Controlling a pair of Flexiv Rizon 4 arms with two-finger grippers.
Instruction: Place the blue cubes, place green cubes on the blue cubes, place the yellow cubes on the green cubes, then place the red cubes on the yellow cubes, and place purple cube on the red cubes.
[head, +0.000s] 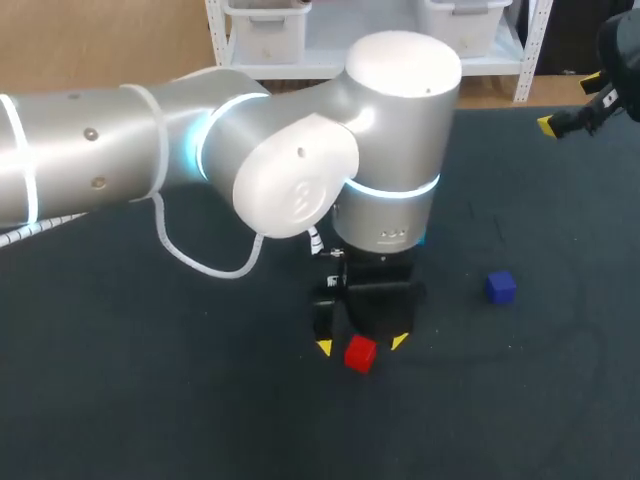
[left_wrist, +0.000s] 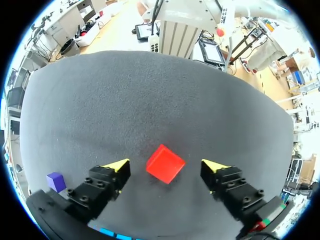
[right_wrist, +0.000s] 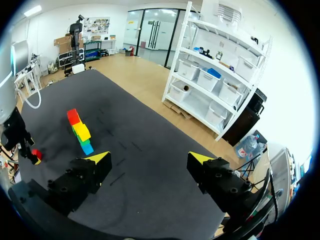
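The left arm (head: 120, 150) comes in from the left and reaches past the middle, its wrist turned straight down. The left hand (head: 361, 345) hangs low, its yellow-tipped fingers (left_wrist: 102, 185) spread well apart. The right arm (head: 620, 60) sits at the far right corner, held high. The right hand (right_wrist: 150, 158) also has its fingers wide apart.

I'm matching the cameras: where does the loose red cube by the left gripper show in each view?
Head view: the loose red cube sits between the yellow tips of the left gripper.
Left wrist view: cube between the open fingers, untouched.
Right wrist view: cube small, at that gripper's tip.
Shared landmark: the left gripper's yellow tips.
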